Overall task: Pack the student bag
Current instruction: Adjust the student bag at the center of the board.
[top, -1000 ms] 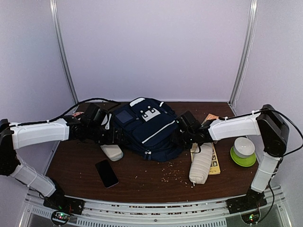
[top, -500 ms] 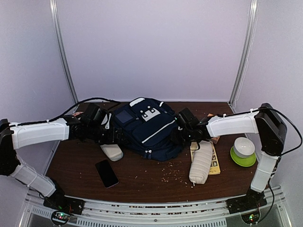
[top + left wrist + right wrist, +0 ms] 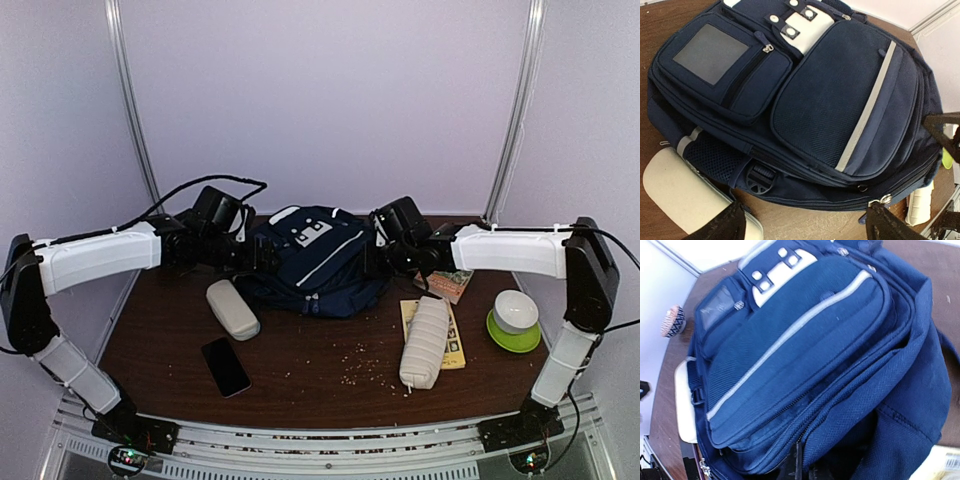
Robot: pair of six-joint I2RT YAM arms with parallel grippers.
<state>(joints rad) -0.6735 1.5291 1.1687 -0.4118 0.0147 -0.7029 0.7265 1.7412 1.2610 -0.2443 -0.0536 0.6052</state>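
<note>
The student bag, navy with pale stripes and white patches, lies face up at the back middle of the table. My left gripper is at its left side. In the left wrist view it stands open over the bag's lower edge, its fingertips spread wide with nothing between them. My right gripper is at the bag's right side. The right wrist view shows it shut on a fold of the bag's fabric beside a zipper, with bunched cloth partly hiding the fingers.
A white case lies left of the bag and a black phone in front of it. A beige pencil pouch rests on a yellow booklet. Another book and a white bowl on a green plate sit at the right. Crumbs dot the table.
My right gripper has shut on the bag's right side. Both arms have risen and moved toward the back. The bag has shifted back, uncovering the white case.
</note>
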